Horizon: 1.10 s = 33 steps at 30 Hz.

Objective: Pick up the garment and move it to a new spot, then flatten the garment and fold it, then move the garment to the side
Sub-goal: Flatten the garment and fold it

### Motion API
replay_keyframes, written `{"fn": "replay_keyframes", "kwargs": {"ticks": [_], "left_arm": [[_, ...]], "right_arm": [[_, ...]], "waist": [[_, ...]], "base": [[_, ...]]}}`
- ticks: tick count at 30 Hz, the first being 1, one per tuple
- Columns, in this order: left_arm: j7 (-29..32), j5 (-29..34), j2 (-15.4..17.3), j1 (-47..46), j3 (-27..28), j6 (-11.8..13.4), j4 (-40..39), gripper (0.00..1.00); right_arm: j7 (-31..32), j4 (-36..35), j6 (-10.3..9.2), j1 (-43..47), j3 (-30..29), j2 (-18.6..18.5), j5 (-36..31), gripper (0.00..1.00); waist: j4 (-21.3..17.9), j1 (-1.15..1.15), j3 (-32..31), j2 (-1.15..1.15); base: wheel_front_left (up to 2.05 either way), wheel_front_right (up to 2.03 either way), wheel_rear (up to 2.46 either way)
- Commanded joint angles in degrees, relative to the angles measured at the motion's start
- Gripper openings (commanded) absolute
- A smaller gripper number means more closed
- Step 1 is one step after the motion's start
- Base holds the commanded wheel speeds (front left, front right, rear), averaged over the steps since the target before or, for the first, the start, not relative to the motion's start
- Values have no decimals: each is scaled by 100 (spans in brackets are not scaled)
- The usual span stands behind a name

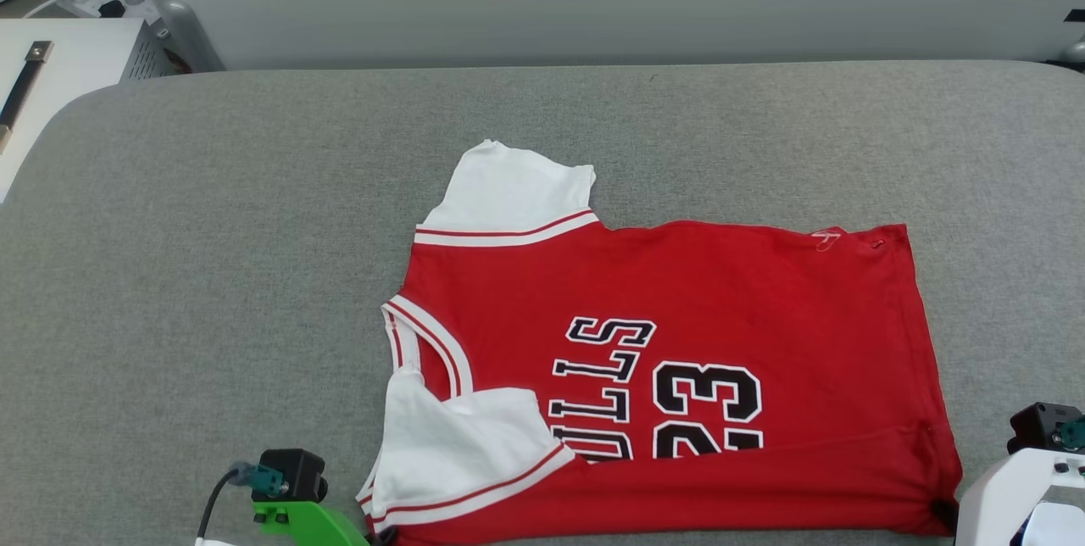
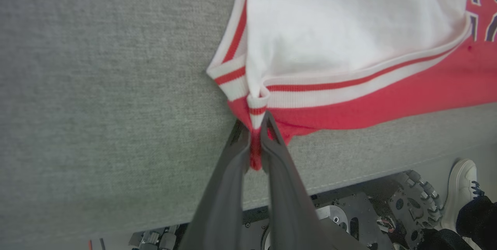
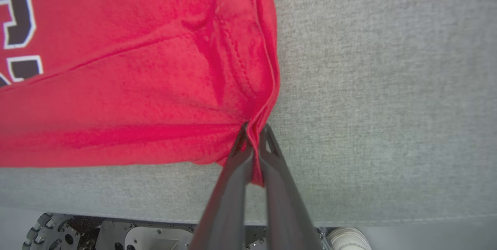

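Shirt (image 1: pixel 678 292) lies near the table's (image 1: pixel 254 232) near edge as I grip its two near corners: left gripper (image 2: pixel 254 127) clenched on the sleeve corner, right gripper (image 3: pixel 255 133) on the hem corner. It looks mostly flat, folding barely begun, the side move still to do. There is open room toward the far and left edges.
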Motion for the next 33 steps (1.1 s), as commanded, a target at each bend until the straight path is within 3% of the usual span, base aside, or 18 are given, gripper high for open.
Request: {"fn": "replay_keyframes", "kwargs": {"ticks": [1, 2, 3, 4, 9, 16, 23, 29, 33], "left_arm": [[-15, 33, -46, -89, -40, -31, 129, 0], [-21, 42, -57, -103, -46, -40, 165, 3], [-40, 62, -67, -121, -49, -39, 202, 88], [-74, 68, -83, -132, -32, -18, 252, 100], [-235, 137, 2, -134, 64, 76, 172, 100], [-358, 228, 337, -254, 342, 298, -567, 100], [56, 357, 755, -1044, 614, 352, -1313, 100], [770, 390, 986, -2041, 707, 169, -1469, 100], [1376, 325, 1070, -2782, 695, -131, -1124, 100]], "right_arm": [[-55, 82, -10, -66, 41, 5, -30, 0], [-79, 114, -10, -75, 53, 3, -25, 0], [-135, 149, -10, -91, 64, 2, -29, 0], [-254, 198, -10, -116, 100, -10, -33, 100], [-429, 148, -10, -173, 161, -61, 67, 100], [-458, -492, -10, -268, 179, -91, 217, 100], [-439, -1283, -10, -524, 339, 45, 182, 100], [-603, -1622, -10, -806, 643, 281, 102, 100], [-826, -1590, -10, -983, 807, 441, 79, 100]], "waist": [[1, 0, -5, 0], [4, 0, -8, 0], [6, 0, -15, 0], [8, 0, -51, 0], [-3, 0, -217, 0], [-129, 0, -360, 0], [-452, 0, -49, 0], [-836, 0, 458, 0], [-1116, 0, 802, 0]], "base": [[0, 0, 0], [0, 0, 0], [0, 0, 0], [0, 0, 0], [0, 0, 0], [0, 0, 0], [0, 0, 0], [0, 0, 0], [0, 0, 0]]}}
